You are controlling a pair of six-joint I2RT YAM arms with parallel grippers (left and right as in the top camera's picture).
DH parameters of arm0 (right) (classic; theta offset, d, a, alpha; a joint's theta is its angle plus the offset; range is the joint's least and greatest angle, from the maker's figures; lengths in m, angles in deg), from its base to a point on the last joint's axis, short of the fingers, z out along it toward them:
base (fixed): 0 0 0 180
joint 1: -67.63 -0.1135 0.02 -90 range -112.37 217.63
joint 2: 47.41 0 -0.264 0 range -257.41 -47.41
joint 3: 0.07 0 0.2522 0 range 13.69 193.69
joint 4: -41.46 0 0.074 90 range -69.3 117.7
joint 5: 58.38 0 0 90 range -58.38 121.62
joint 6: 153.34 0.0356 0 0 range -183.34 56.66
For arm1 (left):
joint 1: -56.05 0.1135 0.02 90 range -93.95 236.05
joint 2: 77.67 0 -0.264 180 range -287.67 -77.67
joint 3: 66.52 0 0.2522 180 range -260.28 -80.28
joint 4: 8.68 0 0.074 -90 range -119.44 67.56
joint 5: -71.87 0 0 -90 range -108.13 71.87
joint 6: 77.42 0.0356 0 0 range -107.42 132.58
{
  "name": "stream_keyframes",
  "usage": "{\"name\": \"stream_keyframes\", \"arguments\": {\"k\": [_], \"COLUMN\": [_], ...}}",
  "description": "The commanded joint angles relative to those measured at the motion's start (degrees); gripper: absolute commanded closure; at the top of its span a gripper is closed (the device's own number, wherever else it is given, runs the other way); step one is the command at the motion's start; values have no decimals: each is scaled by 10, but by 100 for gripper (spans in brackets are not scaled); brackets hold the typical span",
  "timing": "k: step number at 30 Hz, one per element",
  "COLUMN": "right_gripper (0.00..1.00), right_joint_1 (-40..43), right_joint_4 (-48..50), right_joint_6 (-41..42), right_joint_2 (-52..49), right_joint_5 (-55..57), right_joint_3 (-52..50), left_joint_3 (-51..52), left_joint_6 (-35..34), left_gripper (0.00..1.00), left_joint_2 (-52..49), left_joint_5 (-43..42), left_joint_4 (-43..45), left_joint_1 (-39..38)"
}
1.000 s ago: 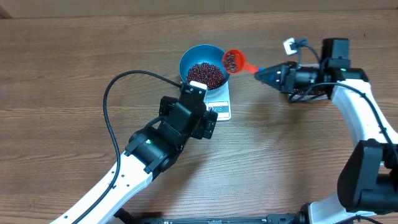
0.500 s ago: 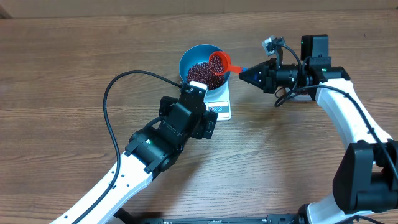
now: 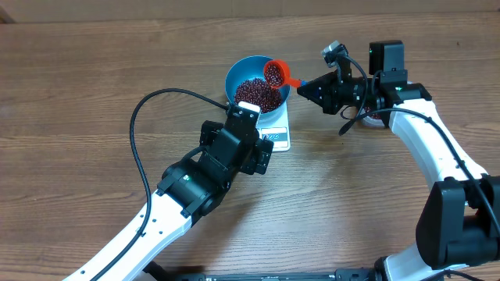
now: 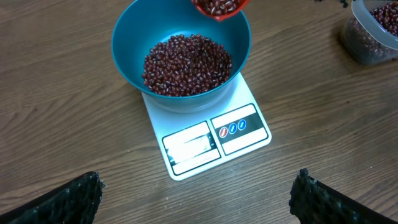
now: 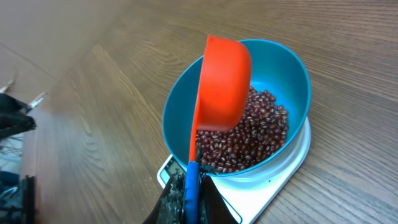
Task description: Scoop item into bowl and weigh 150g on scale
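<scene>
Above the bowl [image 3: 241, 69], the right gripper [image 3: 306, 88] clamps the scoop [image 3: 274, 72] tilted sideways; the left gripper [image 4: 196, 202] hangs wide open

scale display [image 4: 189, 144]: washed out, reading illegible
scoop [image 4: 219, 7]: cut by left wrist view's top edge
tub [image 4: 375, 34]: cropped at the corner
scale [image 3: 280, 126]: overhead, largely under bowl [image 3: 254, 74]

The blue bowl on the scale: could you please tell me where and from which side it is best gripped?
Grip the bowl by its rim, coming from above, jaws astride the wall. It looks too wide and smooth to pinch across. Choose the rim side opposite the orange scoop, where the wall above the beans is bare.
</scene>
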Motion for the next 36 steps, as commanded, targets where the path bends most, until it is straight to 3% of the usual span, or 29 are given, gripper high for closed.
{"name": "stream_keyframes", "arguments": {"k": [1,20,27,36], "right_gripper": [96,96,96,96], "right_joint_1": [-6,-7,-12,-12], "right_joint_4": [4,12,13,19], "right_joint_6": [0,-4,-82,-84], "right_joint_2": [-5,-5,-5,-5], "right_joint_5": [23,24,24,24], "right_joint_3": [2,2,2,2], "left_joint_3": [4,4,4,4], "left_joint_6": [-8,-8,-8,-8], "left_gripper": [0,0,0,0], "left_joint_2": [-6,-6,-6,-6], "left_joint_5": [8,8,8,8], "left_joint_4": [1,1,1,1], "left_joint_1": [0,0,0,0]}}
